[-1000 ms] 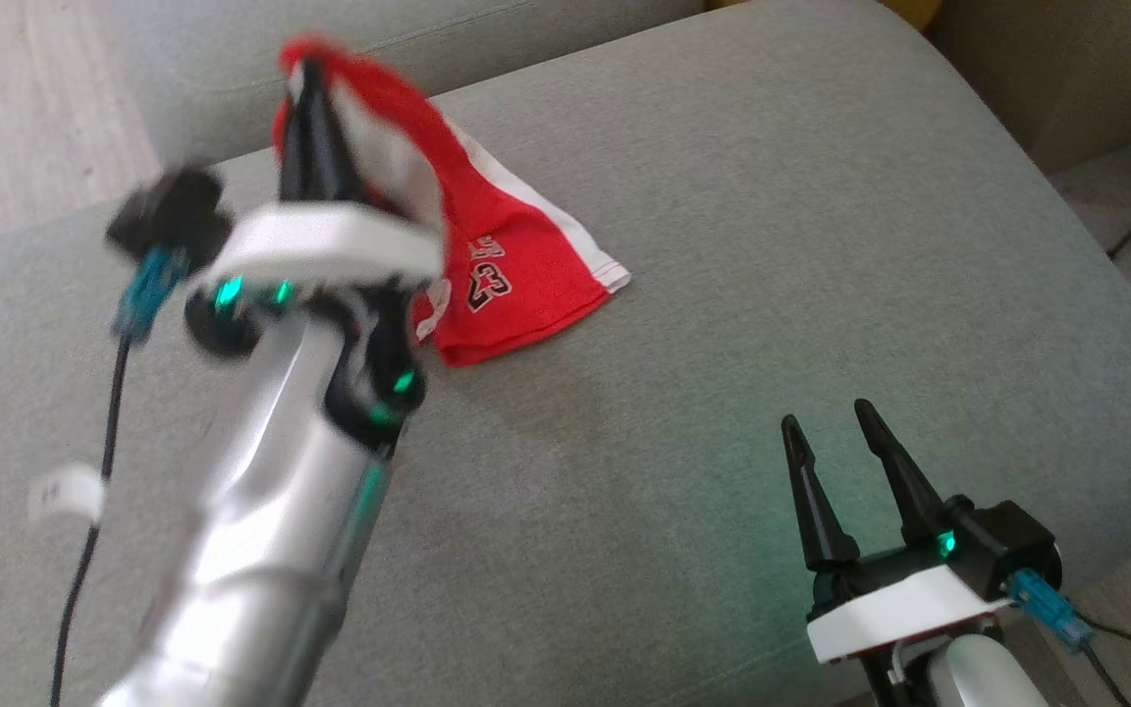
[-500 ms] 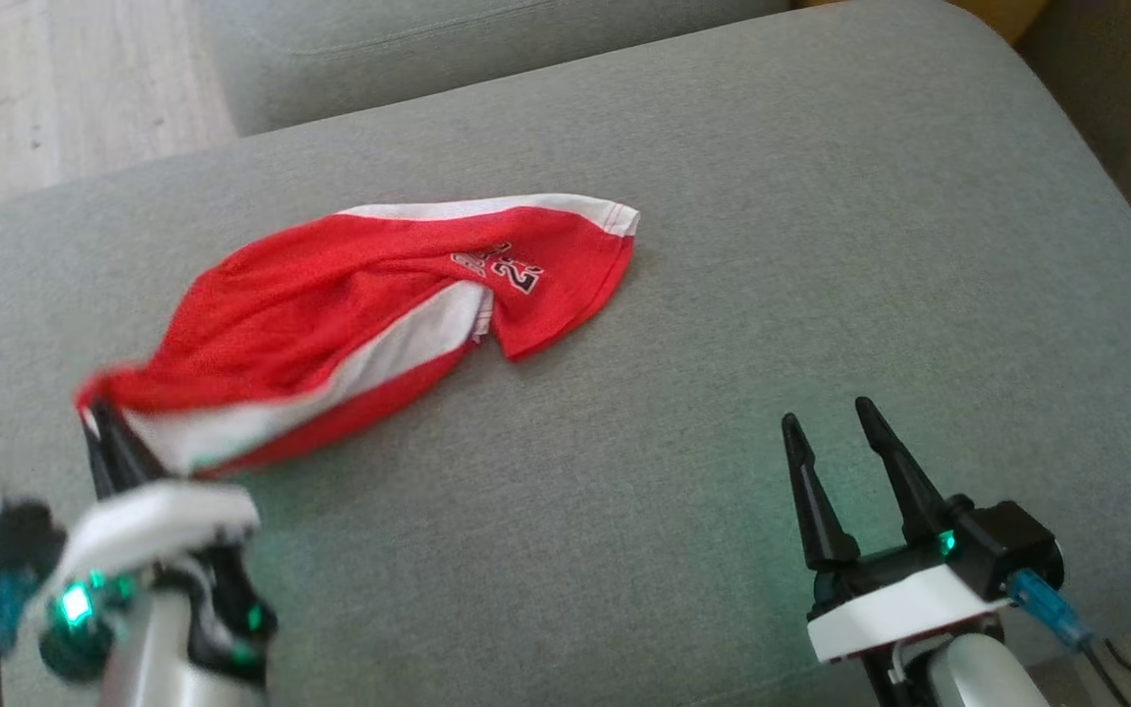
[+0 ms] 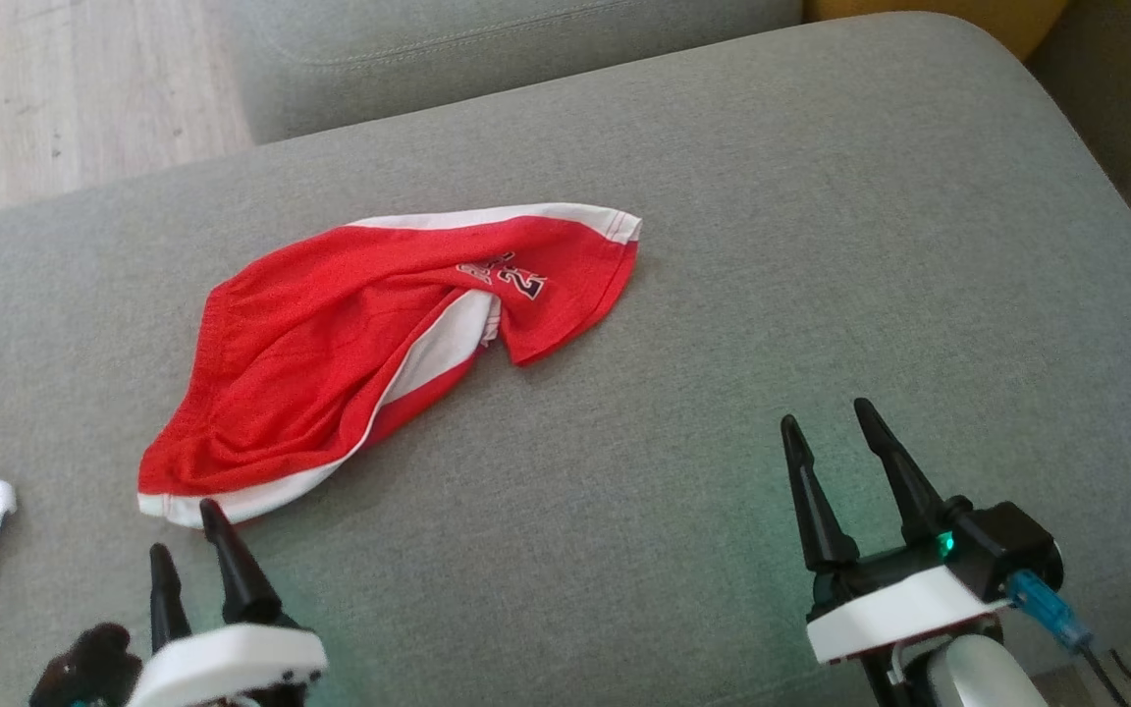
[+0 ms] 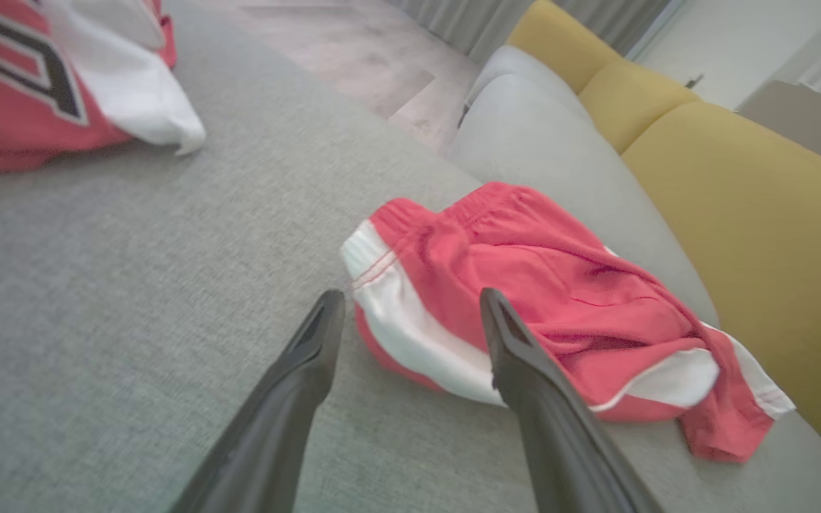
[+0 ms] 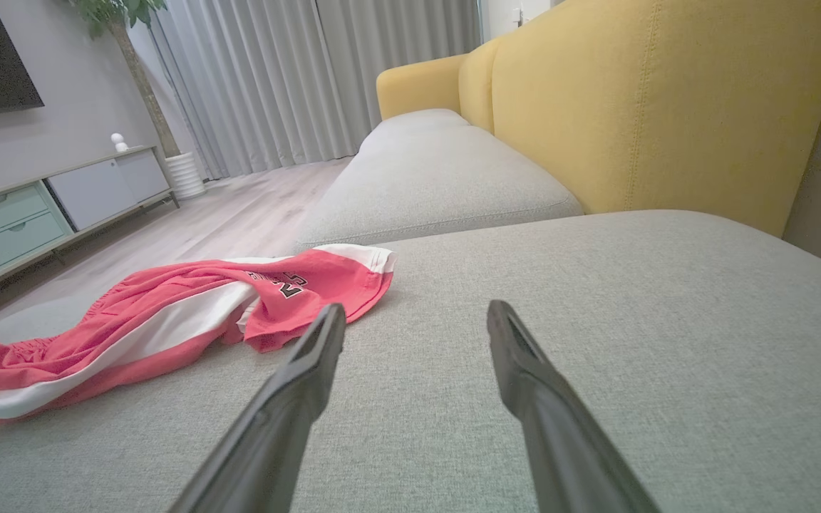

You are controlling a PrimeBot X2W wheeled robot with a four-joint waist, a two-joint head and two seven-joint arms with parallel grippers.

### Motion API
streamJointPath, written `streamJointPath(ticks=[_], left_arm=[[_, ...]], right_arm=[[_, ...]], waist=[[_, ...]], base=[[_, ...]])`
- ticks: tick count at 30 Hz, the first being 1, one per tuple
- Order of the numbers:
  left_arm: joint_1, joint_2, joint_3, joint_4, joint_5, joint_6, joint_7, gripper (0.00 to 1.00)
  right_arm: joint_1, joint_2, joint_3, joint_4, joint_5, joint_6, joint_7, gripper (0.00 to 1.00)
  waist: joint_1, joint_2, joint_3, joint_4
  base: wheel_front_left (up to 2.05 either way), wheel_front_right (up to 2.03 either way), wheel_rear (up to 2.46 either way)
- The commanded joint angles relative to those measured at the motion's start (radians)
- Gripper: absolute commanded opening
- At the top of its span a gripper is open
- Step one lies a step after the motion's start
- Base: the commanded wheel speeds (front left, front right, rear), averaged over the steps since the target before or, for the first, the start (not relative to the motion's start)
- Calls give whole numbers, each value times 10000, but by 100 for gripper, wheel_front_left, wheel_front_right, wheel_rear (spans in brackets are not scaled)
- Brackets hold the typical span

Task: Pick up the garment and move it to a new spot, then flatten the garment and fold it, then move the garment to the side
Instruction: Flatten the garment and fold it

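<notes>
garment lies just beyond the spread left claw

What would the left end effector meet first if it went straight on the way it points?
Probably the red garment: its white-banded end lies just ahead of the open left end effector.

The garment lies left on the cushion.
</notes>
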Motion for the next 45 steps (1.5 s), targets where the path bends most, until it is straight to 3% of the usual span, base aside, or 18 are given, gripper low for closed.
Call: streamJointPath(ticks=[1, 3, 9, 15, 20, 31, 33, 34, 40, 45], left_arm=[[29, 104, 144, -729, 387, 78, -52, 100], [484, 110, -234, -1740, 1478, 295, -52, 100], [-519, 254, -2204, -2226, 3039, 30, 789, 100], [-2788, 228, -3001, -466, 3584, -268, 1645, 100], [-4302, 586, -3224, 1550, 4186, -392, 1975, 100], [-5394, 1031, -3125, 3826, 4385, -484, 1770, 100], [-5481, 1023, -3157, 4105, 4320, -629, 1782, 18], [-5519, 1012, -3173, 4218, 4298, -685, 1755, 0], [-5642, 851, -3247, 4446, 4110, -977, 1533, 0], [-5373, 606, -3546, 3281, 3830, -1454, 1621, 0]], right_arm=[[-132, -24, 219, -311, -20, 77, -109, 100], [-99, -24, 250, -321, -2, 77, -109, 100], [-215, -24, 370, -382, 60, 77, -109, 100], [-581, -24, 554, -409, 139, 77, -109, 100], [-758, -24, 585, -403, 249, 77, -109, 100], [-779, -24, 498, -418, 457, 77, -109, 100], [-787, -24, 500, -420, 470, 77, -109, 100], [-792, -24, 496, -419, 474, 77, -109, 100], [-761, -24, 440, -416, 432, 77, -109, 100], [-679, -24, 348, -381, 328, 77, -109, 100]], waist=[[0, 0, -17, -62], [0, 0, -15, -175], [0, 0, 247, -366], [0, 0, 728, -778], [0, 0, 1069, -1225], [0, 0, 1187, -1647], [0, 0, 1175, -1650], [0, 0, 1163, -1642], [0, 0, 1053, -1534], [0, 0, 895, -1495]], base=[[0, 0, 0], [0, 0, 0], [0, 0, 0], [0, 0, 0], [0, 0, 0], [0, 0, 0], [0, 0, 0], [0, 0, 0], [0, 0, 0], [0, 0, 0]])
